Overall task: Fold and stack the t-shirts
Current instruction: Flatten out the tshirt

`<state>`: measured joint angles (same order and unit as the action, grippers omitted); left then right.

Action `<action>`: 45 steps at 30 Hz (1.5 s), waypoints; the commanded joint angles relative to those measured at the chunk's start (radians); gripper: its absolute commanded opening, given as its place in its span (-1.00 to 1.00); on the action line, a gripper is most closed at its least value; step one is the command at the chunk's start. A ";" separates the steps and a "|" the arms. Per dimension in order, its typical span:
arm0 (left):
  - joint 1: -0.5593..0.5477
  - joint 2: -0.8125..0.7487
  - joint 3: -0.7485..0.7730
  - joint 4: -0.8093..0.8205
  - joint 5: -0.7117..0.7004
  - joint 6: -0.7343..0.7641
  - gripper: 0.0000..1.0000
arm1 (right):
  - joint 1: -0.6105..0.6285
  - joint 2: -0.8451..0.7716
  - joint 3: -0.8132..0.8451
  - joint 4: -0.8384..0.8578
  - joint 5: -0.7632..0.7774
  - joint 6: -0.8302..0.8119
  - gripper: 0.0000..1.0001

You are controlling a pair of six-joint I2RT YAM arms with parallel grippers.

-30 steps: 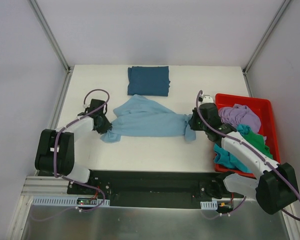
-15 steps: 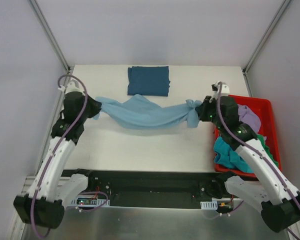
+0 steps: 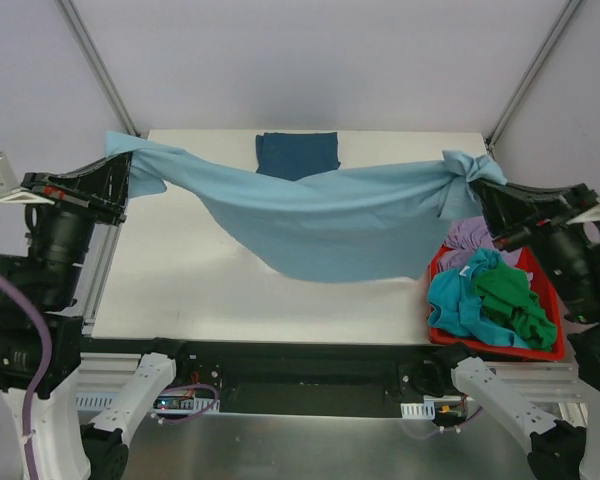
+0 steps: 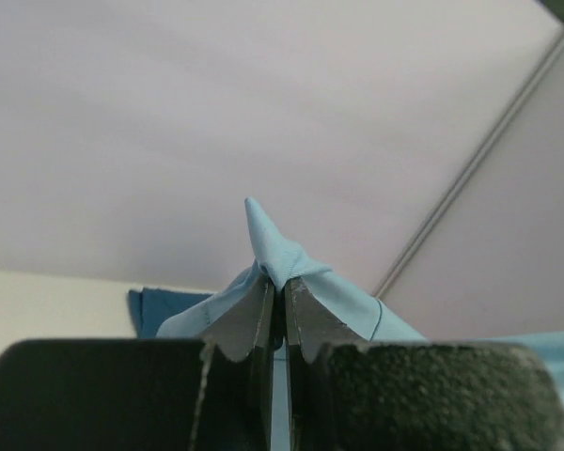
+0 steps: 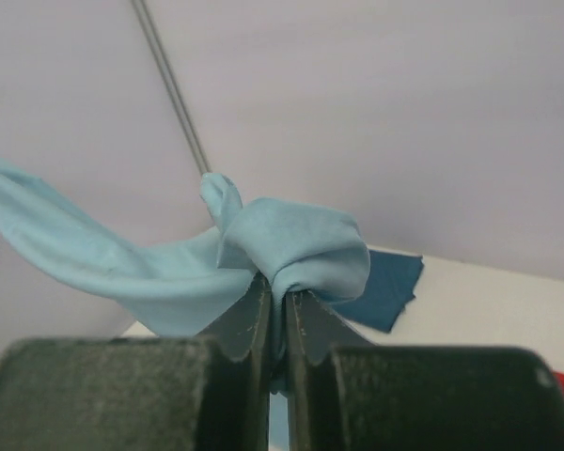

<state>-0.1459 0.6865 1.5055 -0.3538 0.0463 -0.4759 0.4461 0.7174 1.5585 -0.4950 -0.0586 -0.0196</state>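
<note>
Left jaws: pressed together on one corner of the sky-blue t-shirt [image 3: 320, 225].
Right jaws: pinching its other, bunched end.
Top view: the shirt hangs stretched above the table [image 3: 180, 285]. A folded dark teal t-shirt [image 3: 298, 153] lies at the far edge. The red bin [image 3: 442, 338] holds other tees [image 3: 490, 300].
Left wrist: a blue tip pokes above the jaws.
Right wrist: a wadded fold sits at the jaws.

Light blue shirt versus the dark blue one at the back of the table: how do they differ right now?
Pose: the light blue shirt hangs in the air, stretched between the left tool and the right tool; the dark blue shirt lies flat on the table.
Shape: the light one is unfolded and sagging; the dark one is a neat folded rectangle.
Colour: pale sky blue against deep teal.
Both are soft fabric.
</note>
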 commanded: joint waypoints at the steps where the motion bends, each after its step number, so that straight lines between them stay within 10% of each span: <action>1: -0.009 0.034 0.153 0.004 0.110 0.068 -1.00 | -0.004 0.013 0.168 -0.082 -0.080 -0.016 -0.99; 11: -0.009 0.214 0.190 0.004 -0.003 0.092 -1.00 | -0.004 0.099 0.105 -0.146 0.204 -0.011 -0.98; 16: -0.009 0.552 0.186 0.016 -0.206 0.150 -1.00 | -0.017 0.223 -0.108 -0.113 0.497 -0.014 -0.97; 20: -0.007 0.916 0.271 0.018 -0.154 0.184 -0.96 | -0.102 0.345 -0.343 0.051 0.436 0.045 -0.85; 21: -0.007 0.997 0.292 0.018 -0.129 0.186 -0.77 | -0.130 0.391 -0.379 0.090 0.392 0.056 -0.78; 24: -0.007 1.178 0.381 -0.014 -0.138 0.181 0.78 | -0.196 0.552 -0.422 0.136 0.306 0.095 0.08; 26: -0.007 1.243 0.400 -0.039 -0.157 0.177 0.98 | -0.218 0.628 -0.394 0.133 0.261 0.055 0.59; 28: -0.007 1.240 0.386 -0.040 -0.155 0.175 0.98 | -0.216 0.678 -0.350 0.115 0.231 -0.005 0.99; 45: -0.130 0.743 -0.413 -0.036 0.055 -0.147 0.98 | -0.106 0.809 -0.483 0.130 -0.133 -0.003 0.93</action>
<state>-0.1791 1.4876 1.2621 -0.3634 0.0109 -0.5022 0.2737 1.5070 1.1423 -0.3492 -0.1337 -0.0357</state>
